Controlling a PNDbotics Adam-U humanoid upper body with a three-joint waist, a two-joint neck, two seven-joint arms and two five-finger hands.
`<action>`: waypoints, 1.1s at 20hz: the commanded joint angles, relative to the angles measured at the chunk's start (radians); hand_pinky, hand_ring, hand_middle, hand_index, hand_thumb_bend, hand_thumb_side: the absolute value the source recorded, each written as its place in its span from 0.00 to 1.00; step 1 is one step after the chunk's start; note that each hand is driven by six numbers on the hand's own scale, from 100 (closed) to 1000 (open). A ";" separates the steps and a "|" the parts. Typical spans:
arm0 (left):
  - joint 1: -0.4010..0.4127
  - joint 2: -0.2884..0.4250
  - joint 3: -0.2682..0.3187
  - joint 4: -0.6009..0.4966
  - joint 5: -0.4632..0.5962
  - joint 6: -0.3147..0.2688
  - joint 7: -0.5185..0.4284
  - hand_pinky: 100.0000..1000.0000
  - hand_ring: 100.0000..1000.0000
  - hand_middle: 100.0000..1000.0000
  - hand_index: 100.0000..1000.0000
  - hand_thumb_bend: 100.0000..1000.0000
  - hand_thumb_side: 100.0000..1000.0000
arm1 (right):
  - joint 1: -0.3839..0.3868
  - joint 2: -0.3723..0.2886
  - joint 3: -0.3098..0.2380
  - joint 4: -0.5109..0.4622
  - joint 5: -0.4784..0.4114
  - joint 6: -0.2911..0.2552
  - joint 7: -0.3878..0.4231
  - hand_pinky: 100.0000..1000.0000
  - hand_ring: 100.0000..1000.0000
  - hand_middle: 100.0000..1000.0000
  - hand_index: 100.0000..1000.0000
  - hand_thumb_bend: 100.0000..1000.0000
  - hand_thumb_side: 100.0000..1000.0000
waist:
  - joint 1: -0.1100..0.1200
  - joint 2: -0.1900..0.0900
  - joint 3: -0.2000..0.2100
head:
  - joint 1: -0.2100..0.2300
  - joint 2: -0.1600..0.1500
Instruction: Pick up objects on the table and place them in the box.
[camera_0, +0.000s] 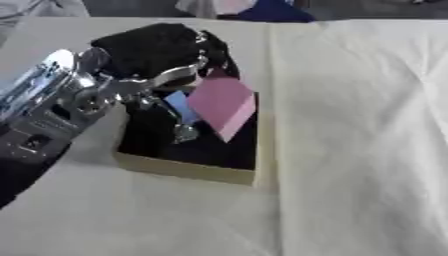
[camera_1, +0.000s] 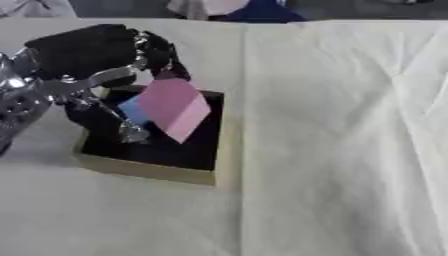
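Observation:
A shallow box (camera_0: 188, 170) with pale yellow walls and a black inside sits on the table left of centre. My left hand (camera_0: 162, 47) hangs over its far left part, fingers curled down. A pink flat block (camera_0: 220, 103) is pinched by its top corner under the fingertips and hangs tilted above the box's inside. A small light blue piece (camera_0: 179, 105) shows just left of the pink block, beside the thumb; whether it lies in the box or is held is unclear. My right hand shows in neither view.
A cream cloth (camera_0: 359, 150) with soft wrinkles covers the table; wide bare cloth lies right of the box and in front of it. People's clothing (camera_0: 262, 9) shows at the far edge.

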 joint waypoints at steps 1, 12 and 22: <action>-0.013 0.003 0.007 -0.014 -0.025 -0.005 -0.016 0.52 0.57 0.48 0.65 0.16 0.07 | -0.011 -0.021 -0.001 -0.017 -0.008 0.001 -0.001 0.77 0.83 0.42 0.69 0.26 0.81 | 0.000 -0.014 0.001 | -0.003 0.007; 0.019 -0.017 -0.021 0.041 -0.101 -0.035 -0.062 0.69 0.74 0.70 0.84 0.17 0.22 | -0.018 -0.032 -0.006 -0.004 -0.022 0.000 -0.005 0.77 0.84 0.42 0.69 0.27 0.81 | -0.003 -0.002 0.005 | -0.001 0.002; 0.038 -0.027 0.002 0.019 -0.180 -0.048 -0.059 0.84 0.96 0.91 0.98 0.34 0.44 | -0.020 -0.035 -0.009 0.002 -0.023 -0.001 -0.009 0.77 0.84 0.42 0.69 0.27 0.81 | -0.007 -0.001 0.009 | -0.007 0.005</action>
